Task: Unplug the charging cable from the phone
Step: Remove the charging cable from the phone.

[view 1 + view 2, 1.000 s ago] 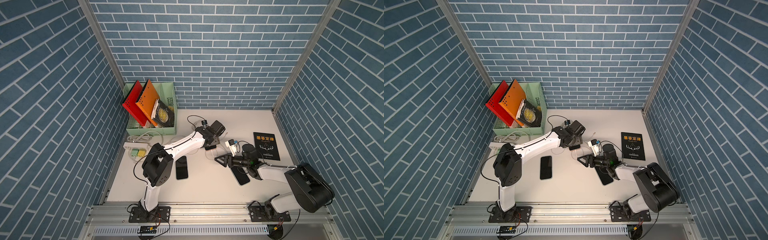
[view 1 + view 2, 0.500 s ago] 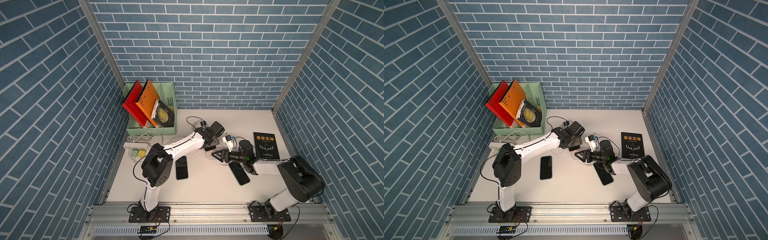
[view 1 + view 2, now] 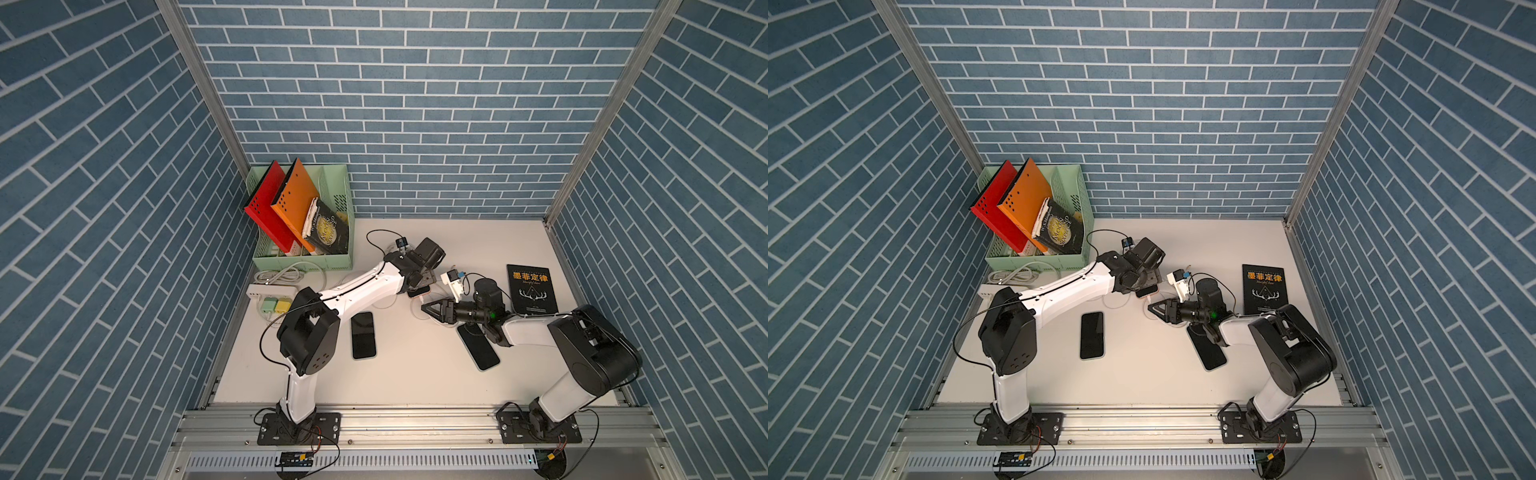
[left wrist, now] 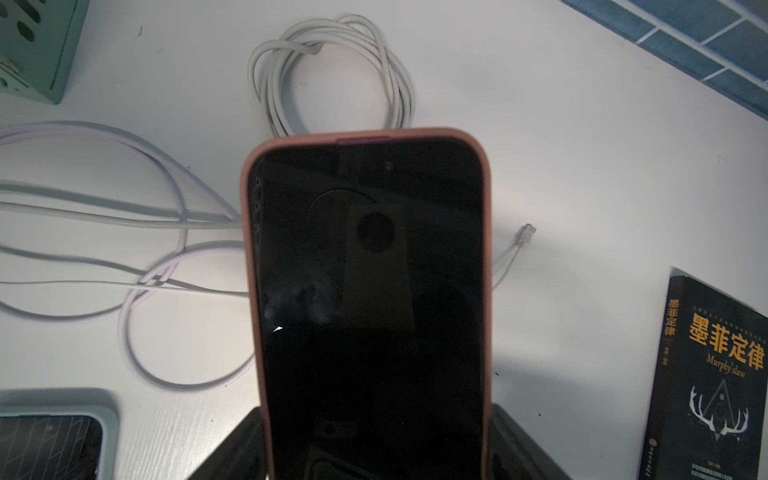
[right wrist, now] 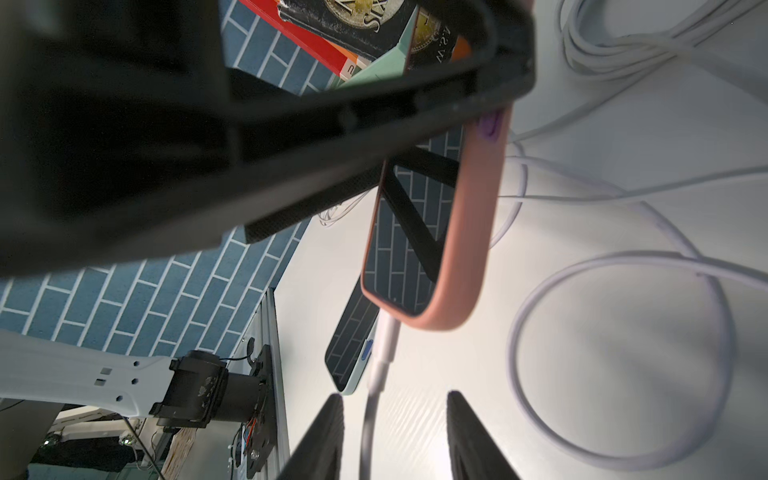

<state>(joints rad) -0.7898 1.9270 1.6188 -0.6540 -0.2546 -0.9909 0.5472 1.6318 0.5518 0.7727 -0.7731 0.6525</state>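
Note:
My left gripper is shut on the phone, a dark-screened phone in a pink case, gripping its long sides. Both top views show it held just above the table, left gripper over the phone. The white charging cable's plug sits in the phone's lower end in the right wrist view. From there the cable runs between the fingers of my right gripper. Those fingers stand apart on either side of it, with a gap on each side. In a top view the right gripper points at the phone from the right.
Two more phones lie flat on the table, one left of centre and one under my right forearm. A black book lies at the right. The green basket with books and a power strip stand at the left. Loose white cable coils surround the phone.
My right gripper has moved left toward the phone's lower end, and its jaws have narrowed around the cable. The left arm and the phone have stayed put.

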